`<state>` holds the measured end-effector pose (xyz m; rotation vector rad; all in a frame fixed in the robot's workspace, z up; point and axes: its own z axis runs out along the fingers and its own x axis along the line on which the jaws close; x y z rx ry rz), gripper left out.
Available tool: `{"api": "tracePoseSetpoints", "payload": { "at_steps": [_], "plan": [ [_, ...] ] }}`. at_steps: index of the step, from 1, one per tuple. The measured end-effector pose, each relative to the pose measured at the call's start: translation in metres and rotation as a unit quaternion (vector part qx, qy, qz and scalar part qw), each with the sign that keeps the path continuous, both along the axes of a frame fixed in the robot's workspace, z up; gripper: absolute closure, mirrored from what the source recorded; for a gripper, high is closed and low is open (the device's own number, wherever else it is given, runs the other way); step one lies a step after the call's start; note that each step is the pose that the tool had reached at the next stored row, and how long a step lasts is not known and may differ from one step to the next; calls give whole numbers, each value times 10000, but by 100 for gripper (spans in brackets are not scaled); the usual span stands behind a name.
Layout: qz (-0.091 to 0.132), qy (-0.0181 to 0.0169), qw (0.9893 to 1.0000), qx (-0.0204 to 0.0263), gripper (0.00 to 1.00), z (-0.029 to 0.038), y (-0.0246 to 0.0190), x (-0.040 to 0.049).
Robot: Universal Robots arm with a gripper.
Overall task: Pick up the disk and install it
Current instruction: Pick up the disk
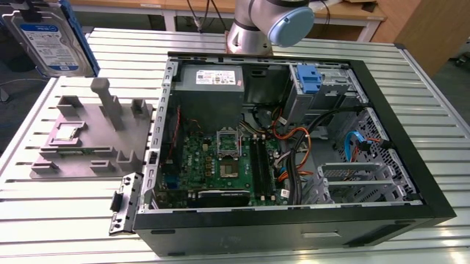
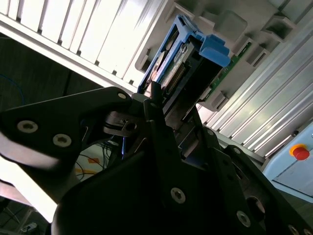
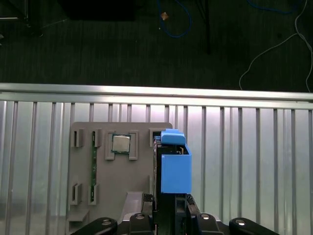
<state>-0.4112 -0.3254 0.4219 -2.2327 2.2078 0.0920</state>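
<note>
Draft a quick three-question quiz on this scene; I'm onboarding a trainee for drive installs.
1. True or false: the gripper is shut on the disk.
2. Multiple choice: relative to the open computer case, the grey fixture tray sits A) inside it, B) beside it, toward the exterior view's left, C) on top of it.
3. Fill in: the plastic carrier on the disk is coloured ____.
Key: 1 true; 2 B; 3 blue.
</note>
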Motion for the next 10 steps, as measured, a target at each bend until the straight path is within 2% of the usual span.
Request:
{"api": "tracePoseSetpoints", "payload": {
  "at_steps": [5, 10],
  "plan": [
    [0, 2, 10000, -1, 65, 14, 0, 0],
    [0, 1, 10000, -1, 65, 87, 0, 0]
  ]
}}
